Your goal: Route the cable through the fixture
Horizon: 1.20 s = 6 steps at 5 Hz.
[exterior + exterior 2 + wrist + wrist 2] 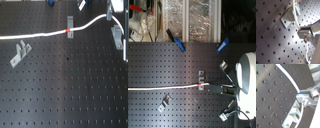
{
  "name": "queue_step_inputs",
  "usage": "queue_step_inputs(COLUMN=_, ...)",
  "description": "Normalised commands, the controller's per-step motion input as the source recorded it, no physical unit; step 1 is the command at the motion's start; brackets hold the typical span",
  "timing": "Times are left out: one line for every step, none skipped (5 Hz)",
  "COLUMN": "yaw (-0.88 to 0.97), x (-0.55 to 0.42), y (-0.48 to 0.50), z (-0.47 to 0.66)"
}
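Fingers [302, 99] pinch the cable [40, 35]; advisable to keep it taut and low so the red band [68, 32] seats in the bracket [70, 22] slot.

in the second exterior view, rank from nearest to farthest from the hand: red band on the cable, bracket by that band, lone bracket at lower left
1. Short red band on the white cable, just toward the second exterior view's left of the hand.
2. Small grey metal bracket, just above the band; nearly tied.
3. Lone grey bracket, far lower left.
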Motion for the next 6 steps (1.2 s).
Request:
queue_step_inputs(yaw=0.57, x=-0.334, y=0.265, z=0.00)
queue_step_inputs(yaw=0.73, x=-0.276, y=0.209, z=0.00)
queue_step_inputs(yaw=0.27, x=-0.152, y=0.207, z=0.00)
queue_step_inputs(yaw=-0.01, x=0.000, y=0.000, z=0.00)
queue_step_inputs(yaw=0.07, x=-0.072, y=0.356, z=0.09)
queue_step_inputs(yaw=0.00, x=0.008, y=0.030, z=0.00)
